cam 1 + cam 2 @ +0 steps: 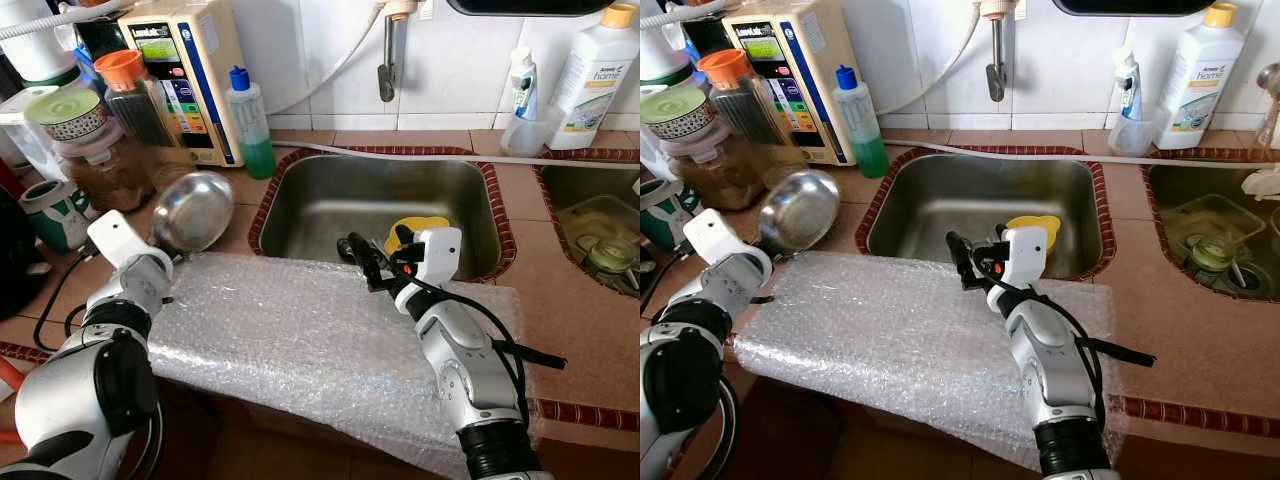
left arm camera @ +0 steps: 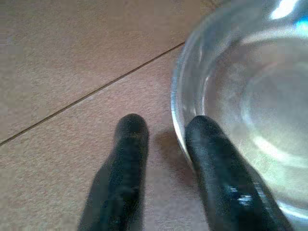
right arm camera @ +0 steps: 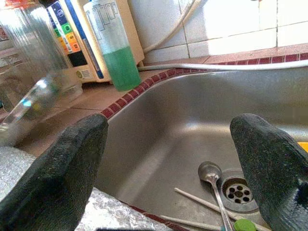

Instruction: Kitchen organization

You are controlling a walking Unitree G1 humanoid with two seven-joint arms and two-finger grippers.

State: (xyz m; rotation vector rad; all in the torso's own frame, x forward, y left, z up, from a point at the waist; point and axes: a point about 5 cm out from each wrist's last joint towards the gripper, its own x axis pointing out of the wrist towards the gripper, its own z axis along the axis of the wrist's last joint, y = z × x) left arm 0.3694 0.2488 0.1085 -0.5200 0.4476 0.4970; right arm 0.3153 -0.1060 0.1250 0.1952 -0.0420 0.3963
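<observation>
**Left gripper at steel bowl rim, right gripper spread over sink edge**

The left gripper (image 2: 161, 144) sits low on the terracotta tile counter (image 1: 570, 320), its two rounded black fingers (image 2: 127, 159) a narrow gap apart; one finger lies inside the rim of the shiny steel bowl (image 1: 192, 210), the other outside on the tile, so the thin rim runs between them. Whether they actually pinch the rim cannot be told. The bowl is round, polished, tipped on its side just left of the sink (image 1: 330, 200), near the top left corner of the bubble wrap sheet (image 1: 300, 340).

The bubble wrap is clear, crinkly, laid flat along the counter's front edge and overhanging it.

The right gripper (image 1: 360, 262) hovers over the sink's front edge, fingers spread wide, nothing between them; the pads (image 3: 62, 178) look rough and matte. The sink is a brushed steel basin with a red tile border, holding a spoon (image 3: 214, 180), thin sticks by the drain and a yellow plastic item (image 1: 415, 230).

Behind stand a green-liquid bottle (image 1: 250, 125), a beige appliance (image 1: 190, 80) and an orange-lidded jar (image 1: 135, 95).
</observation>
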